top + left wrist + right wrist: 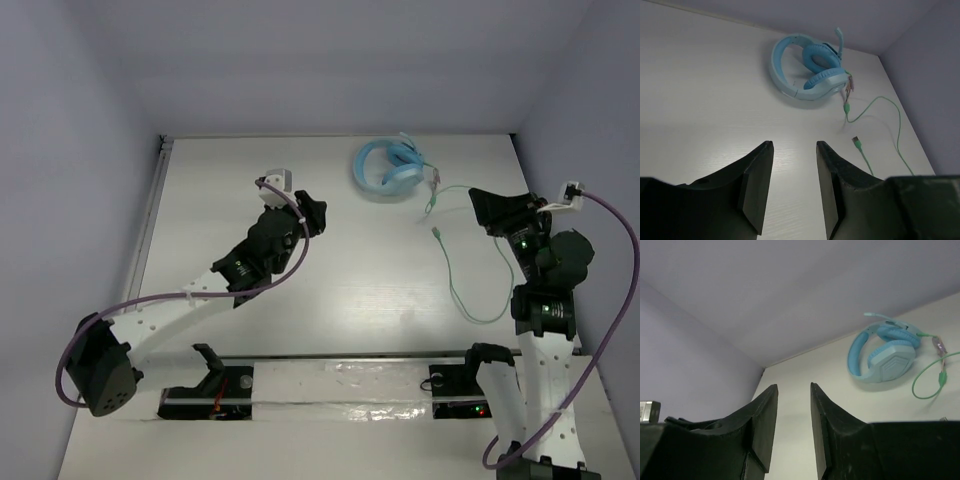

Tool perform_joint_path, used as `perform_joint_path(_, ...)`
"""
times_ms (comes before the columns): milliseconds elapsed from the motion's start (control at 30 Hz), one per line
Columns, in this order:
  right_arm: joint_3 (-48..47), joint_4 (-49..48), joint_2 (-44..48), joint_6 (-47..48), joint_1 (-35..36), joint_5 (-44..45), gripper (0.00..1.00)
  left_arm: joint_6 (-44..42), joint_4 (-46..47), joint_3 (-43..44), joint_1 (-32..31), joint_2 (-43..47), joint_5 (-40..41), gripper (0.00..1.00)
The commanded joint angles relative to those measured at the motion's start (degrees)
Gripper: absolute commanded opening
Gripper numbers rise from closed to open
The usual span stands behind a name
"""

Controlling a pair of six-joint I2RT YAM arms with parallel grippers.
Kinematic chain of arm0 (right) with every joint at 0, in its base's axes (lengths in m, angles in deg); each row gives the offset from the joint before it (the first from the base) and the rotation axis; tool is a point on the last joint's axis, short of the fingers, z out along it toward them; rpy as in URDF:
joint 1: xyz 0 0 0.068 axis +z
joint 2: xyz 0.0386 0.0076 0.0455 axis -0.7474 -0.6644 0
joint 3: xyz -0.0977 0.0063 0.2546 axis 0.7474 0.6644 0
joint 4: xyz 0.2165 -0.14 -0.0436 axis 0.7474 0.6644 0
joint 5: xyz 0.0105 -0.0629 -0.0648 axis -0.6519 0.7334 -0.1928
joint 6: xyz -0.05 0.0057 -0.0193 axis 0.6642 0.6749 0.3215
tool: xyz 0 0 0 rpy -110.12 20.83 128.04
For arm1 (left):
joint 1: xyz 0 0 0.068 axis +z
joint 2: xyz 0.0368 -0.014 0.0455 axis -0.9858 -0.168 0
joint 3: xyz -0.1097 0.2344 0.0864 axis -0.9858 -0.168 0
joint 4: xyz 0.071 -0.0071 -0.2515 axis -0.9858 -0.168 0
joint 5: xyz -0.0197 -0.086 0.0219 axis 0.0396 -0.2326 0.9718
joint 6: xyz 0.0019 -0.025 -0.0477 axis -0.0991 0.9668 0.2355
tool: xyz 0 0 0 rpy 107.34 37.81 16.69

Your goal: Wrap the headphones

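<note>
1. Left gripper [794, 145]: its two dark fingers fill the bottom of the left wrist view. The jaws stand moderately apart and hold nothing. From above, this gripper [305, 212] sits over bare table [350, 280], left of and nearer than the headphones, and well apart from them.
2. Right gripper [794, 386]: the jaws are parted by a narrower gap and are also empty. From above, it [480, 203] is to the right of the headphones, close to the far run of the cable. It does not touch the cable.
3. Task status: judged not started.
   - The headphones [388, 170] lie flat at the far edge of the table, near the back wall and right of centre.
   - The cable [460, 270] is fully unwound and trails from the right ear cup toward the near right. No turn of it lies around the headband or cups.
   - The plug [436, 232] lies loose on the table.
   - Remaining work: gather the cable, wind it round the headphones and secure the end.
4. Appearance of the headphones [805, 70], left to right:
   - A pale blue curved headband forms an open loop.
   - Two padded, deeper blue ear cups are folded close together.
   - A thin stalk, probably a microphone boom, projects from the cups.
   - The cable [897, 130] is thin, pale green and slack, lying in loose curves, and is likely to shift easily when pulled.
</note>
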State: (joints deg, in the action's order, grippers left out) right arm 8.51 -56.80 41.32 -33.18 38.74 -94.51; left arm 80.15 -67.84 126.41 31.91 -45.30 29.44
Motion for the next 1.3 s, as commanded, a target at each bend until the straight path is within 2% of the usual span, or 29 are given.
perform_joint_path(0,-2.43,-1.18,-0.97,0.6,1.19,-1.32,0.38,-1.55,0.65,3.88,-0.18,-1.69,1.16,0.38)
perform_joint_path(100,-2.87,-2.5,-2.2,0.07,1.72,-1.94,0.25,-2.95,1.09,6.95,-0.18,-4.85,2.82,0.37)
perform_joint_path(133,-2.79,-3.46,-2.64,-0.11,1.72,-2.11,0.03,-3.31,1.18,8.78,-0.18,-6.77,3.09,0.36)
perform_joint_path(167,-2.87,-3.82,-3.26,-0.2,1.72,-2.55,0.0,-4.09,1.53,9.85,-0.18,-7.83,3.09,0.33)
perform_joint_path(267,-3.14,-4.7,-5.02,0.42,1.72,-3.52,0.0,-4.98,-0.3,15.03,-0.18,-13.02,2.74,0.16)
perform_joint_path(300,-3.22,-4.7,-5.2,0.68,1.72,-2.56,0.0,-5.07,-1.01,16.52,-0.18,-14.77,2.91,0.0)
perform_joint_path(467,-4.71,-2.95,-8.96,2.44,1.72,-0.97,0.0,-6.38,-4.26,28.12,2.62,-27.67,3.0,0.0)
perform_joint_path(600,-5.24,-1.98,-10.99,3.41,2.25,0.69,0.0,-6.21,-9.09,38.4,5.87,-38.23,-0.06,0.0)
perform_joint_path(667,-5.25,-2.5,-12.13,2.97,2.25,0.79,0.0,-6.3,-13.63,45.86,7.11,-45.0,-2.96,0.14)
perform_joint_path(700,-5.16,-3.02,-13.18,2.79,2.85,0.96,0.0,-6.47,-15.58,48.76,7.64,-47.63,-3.93,0.29)
perform_joint_path(767,-5.16,-3.82,-14.16,2.26,3.39,1.31,0.0,-7.78,-20.23,57.46,8.17,-54.73,-3.68,0.42)
perform_joint_path(800,-5.07,-4.17,-14.6,2.09,4.08,2.01,0.0,-8.31,-21.65,60.02,8.69,-57.04,-3.68,0.52)
perform_joint_path(833,-4.81,-4.87,-15.3,2.0,4.09,2.63,0.0,-8.41,-23.23,65.61,9.57,-59.24,-3.76,0.54)
perform_joint_path(900,-4.81,-5.14,-16.09,2.09,5.58,3.59,0.01,-8.85,-27.54,70.92,10.1,-65.39,-4.46,0.56)
perform_joint_path(933,-4.72,-5.57,-16.88,2.26,6.46,3.77,0.07,-8.93,-29.12,76.68,10.8,-67.41,-5.6,0.56)
perform_joint_path(1033,-4.02,-7.24,-17.5,2.53,7.87,4.3,0.19,-9.9,-34.58,86.63,11.33,-74.8,-6.39,0.56)
perform_joint_path(1100,-3.05,-8.38,-17.76,2.53,9.27,4.74,0.25,-11.65,-34.33,88.25,11.33,-77.54,-7.97,0.58)
perform_joint_path(1133,-2.87,-8.83,-17.85,2.61,9.28,4.74,0.32,-11.83,-33.63,87.91,11.33,-77.89,-7.98,0.59)
perform_joint_path(1267,-3.14,-8.74,-19.52,3.49,10.33,4.39,0.38,-10.96,-32.65,89.92,12.65,-80.6,-10.35,0.63)
